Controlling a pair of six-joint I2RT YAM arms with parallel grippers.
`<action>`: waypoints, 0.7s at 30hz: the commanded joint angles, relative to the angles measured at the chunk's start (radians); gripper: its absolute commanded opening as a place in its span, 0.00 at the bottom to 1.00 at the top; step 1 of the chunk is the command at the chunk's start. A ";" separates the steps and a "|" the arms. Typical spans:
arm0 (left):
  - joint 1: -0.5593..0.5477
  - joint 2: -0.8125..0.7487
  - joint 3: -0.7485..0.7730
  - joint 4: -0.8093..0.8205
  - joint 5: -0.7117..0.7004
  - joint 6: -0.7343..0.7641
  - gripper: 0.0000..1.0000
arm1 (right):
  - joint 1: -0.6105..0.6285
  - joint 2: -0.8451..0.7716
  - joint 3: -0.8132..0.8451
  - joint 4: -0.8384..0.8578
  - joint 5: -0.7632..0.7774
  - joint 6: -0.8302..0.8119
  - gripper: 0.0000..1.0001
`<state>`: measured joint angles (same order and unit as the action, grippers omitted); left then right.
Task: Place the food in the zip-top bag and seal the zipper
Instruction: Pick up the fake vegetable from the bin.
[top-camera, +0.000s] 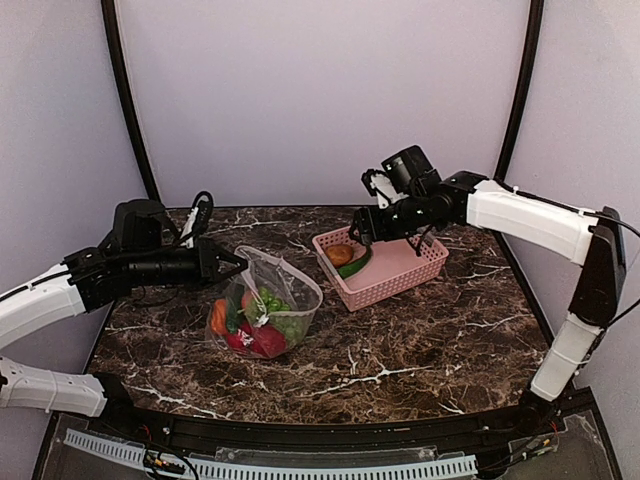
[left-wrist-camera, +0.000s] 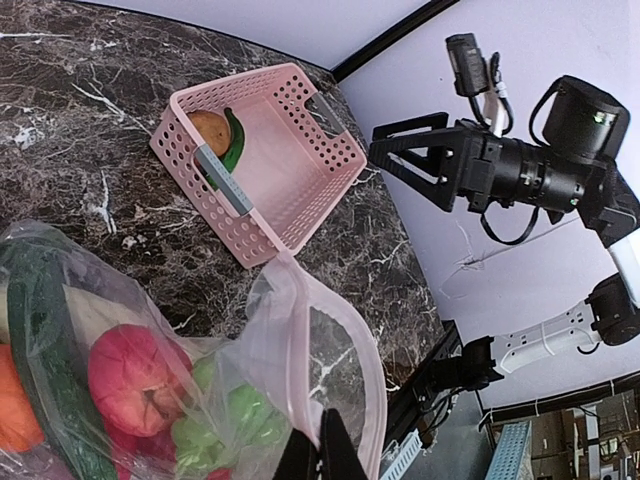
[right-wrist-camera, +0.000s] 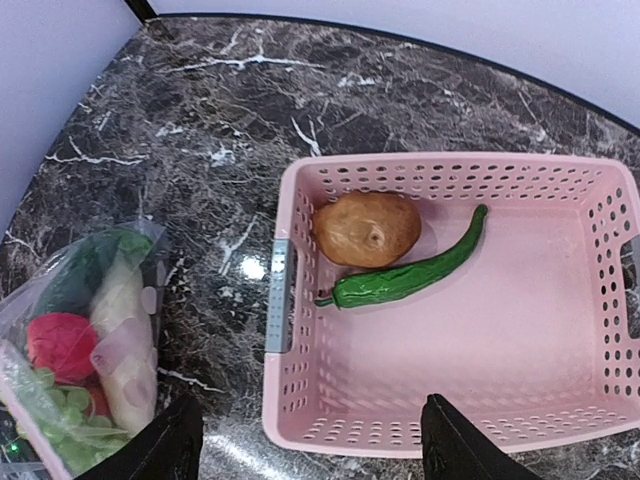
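Observation:
The zip-top bag (top-camera: 290, 285) lies left of centre with its mouth standing open. Through the plastic I see food: a red tomato (left-wrist-camera: 135, 375), green grapes, an orange fruit (top-camera: 219, 316) and a cream-white vegetable (right-wrist-camera: 125, 300). My left gripper (left-wrist-camera: 320, 455) is shut on the pinkish zipper strip (left-wrist-camera: 345, 330) at the mouth's edge and holds it up. My right gripper (right-wrist-camera: 312, 440) hangs open above the pink basket (right-wrist-camera: 400, 425), gripping nothing. In the basket lie a brown potato (right-wrist-camera: 366, 228) and a long green pepper (right-wrist-camera: 410, 277).
The pink basket (top-camera: 400, 285) stands at the back right of the dark marble table (top-camera: 420, 350), close to the bag. Pale lavender-white walls enclose the table on three sides. A cable tray (top-camera: 300, 465) runs along the near edge.

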<state>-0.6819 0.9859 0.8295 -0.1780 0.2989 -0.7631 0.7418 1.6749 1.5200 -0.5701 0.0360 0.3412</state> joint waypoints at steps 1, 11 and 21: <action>0.039 0.001 -0.003 0.021 0.019 0.016 0.01 | -0.067 0.107 0.052 0.042 -0.091 -0.033 0.74; 0.131 0.040 0.004 0.022 0.093 0.026 0.01 | -0.176 0.363 0.209 0.091 -0.268 -0.040 0.78; 0.178 0.090 0.007 0.044 0.144 0.022 0.01 | -0.191 0.535 0.334 0.078 -0.328 -0.089 0.86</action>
<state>-0.5228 1.0637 0.8295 -0.1616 0.4129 -0.7551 0.5552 2.1635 1.8095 -0.5076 -0.2436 0.2737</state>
